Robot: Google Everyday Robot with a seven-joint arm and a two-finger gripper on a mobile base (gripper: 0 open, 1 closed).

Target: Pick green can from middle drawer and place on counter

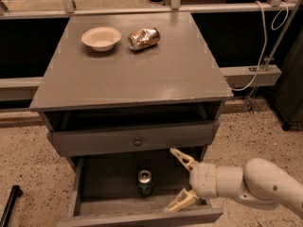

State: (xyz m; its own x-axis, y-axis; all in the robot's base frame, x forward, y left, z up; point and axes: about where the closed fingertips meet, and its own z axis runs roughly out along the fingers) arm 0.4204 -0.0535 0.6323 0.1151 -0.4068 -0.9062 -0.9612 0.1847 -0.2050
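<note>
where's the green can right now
The green can stands upright on the floor of the open middle drawer, low centre in the camera view; the open gripper sits just beside it, on the picture's right, not touching.

Counter (pixel 142 74) w/ bowl (pixel 101 38), dented can (pixel 143 38); end effector (pixel 182 180) at drawer (pixel 111 178).

On my worktop (pixel 142 79) the bowl (pixel 101 38) sat back left, a second can (pixel 143 38) just right of it. Below, in the pulled-out middle drawer (pixel 76 189), the drink can (pixel 144 182) stood (near the floor's centre), my tool (pixel 169 179) just right of it, apart.
</note>
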